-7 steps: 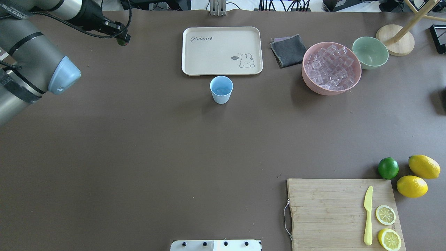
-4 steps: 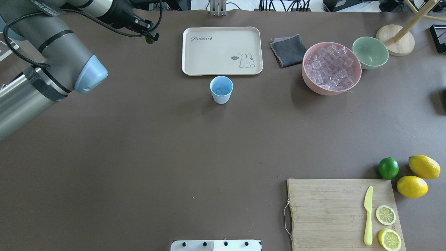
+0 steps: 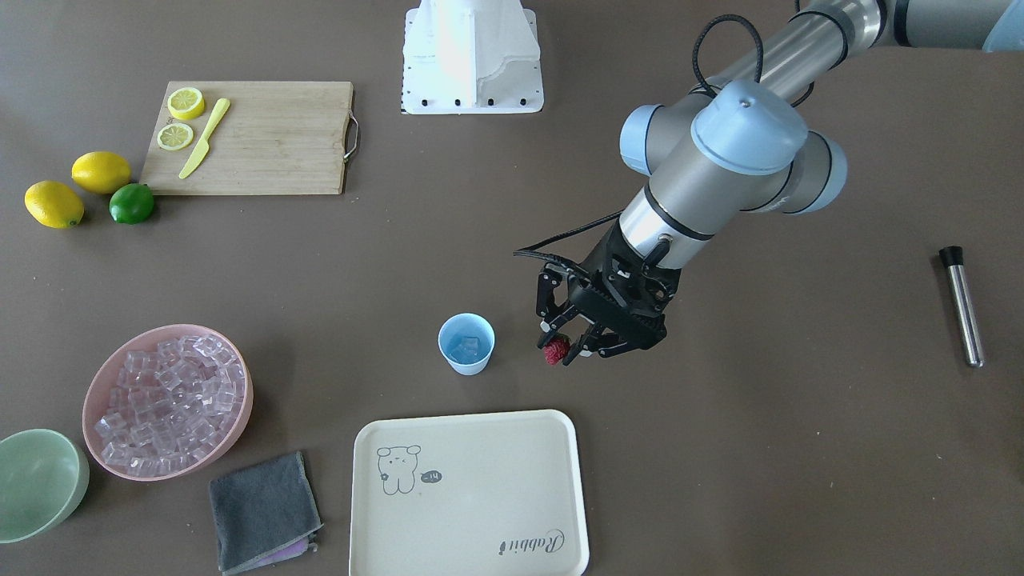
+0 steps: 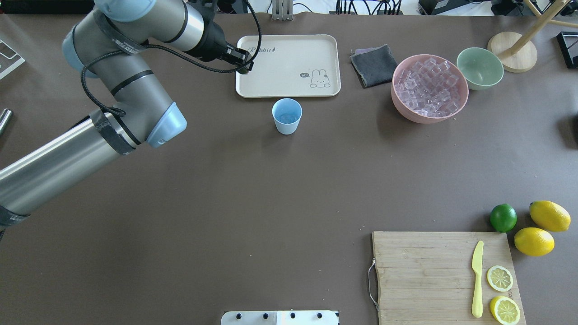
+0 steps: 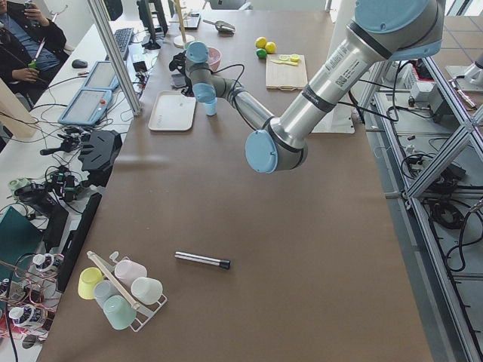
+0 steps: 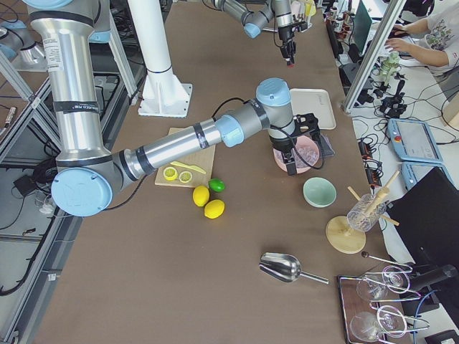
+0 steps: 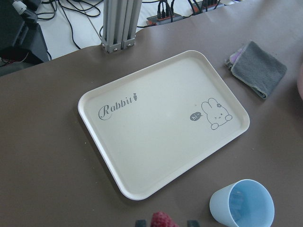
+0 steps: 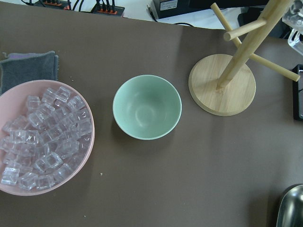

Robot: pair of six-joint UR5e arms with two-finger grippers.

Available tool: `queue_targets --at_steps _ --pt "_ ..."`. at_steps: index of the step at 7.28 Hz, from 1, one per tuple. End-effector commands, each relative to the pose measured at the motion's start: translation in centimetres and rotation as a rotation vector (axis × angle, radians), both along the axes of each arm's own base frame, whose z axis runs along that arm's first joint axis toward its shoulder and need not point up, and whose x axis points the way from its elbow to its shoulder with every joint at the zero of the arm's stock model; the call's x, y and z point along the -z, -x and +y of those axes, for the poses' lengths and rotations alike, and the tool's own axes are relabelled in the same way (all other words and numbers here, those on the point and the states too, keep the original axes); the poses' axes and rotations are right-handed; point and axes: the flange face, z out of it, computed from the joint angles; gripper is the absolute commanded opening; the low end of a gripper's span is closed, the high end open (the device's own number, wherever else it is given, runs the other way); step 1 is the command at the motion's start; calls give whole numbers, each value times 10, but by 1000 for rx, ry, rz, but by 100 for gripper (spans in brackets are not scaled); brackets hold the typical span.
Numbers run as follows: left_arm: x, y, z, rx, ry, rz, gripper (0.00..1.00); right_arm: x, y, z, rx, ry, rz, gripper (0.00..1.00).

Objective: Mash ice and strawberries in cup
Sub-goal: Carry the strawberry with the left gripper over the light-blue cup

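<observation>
Worktop (image 3: 720, 480): brown. Task roughly midway, by my reading.

Pink bowl (image 4: 417, 117): far right, spare cubes.

Cup (image 3: 466, 344): light-blue, upright, mid-worktop, just near side of tray (image 3: 480, 480).

Left end effector (image 3: 564, 353): clenched on strawberry (image 3: 555, 350), above worktop just beside cup on robot's left, not yet over mouth.

Right end effector (image 6: 291, 168): above pink bowl; empty, open or closed cannot tell.

Metal rod (image 3: 960, 304): lying well left, likely masher.

Ice (image 3: 464, 349): few clear cubes inside cup.

Strawberry: small, red, bumpy.

Left: drop berry, mash.
</observation>
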Motion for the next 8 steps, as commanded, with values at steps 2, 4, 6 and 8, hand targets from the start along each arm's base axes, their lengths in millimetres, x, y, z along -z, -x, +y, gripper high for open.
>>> queue_targets --at_steps 2,4,6,8 --pt "10 -63 40 14 -22 42 0 -8 -4 8 -7 9 6 100" --pt "10 -81 49 26 -32 37 0 -8 -7 10 -13 5 13 100" --pt "5 -97 51 12 -38 44 0 -7 -7 9 -17 3 19 100" --pt "1 -104 55 4 -40 45 0 -6 -7 8 -17 0 18 100"
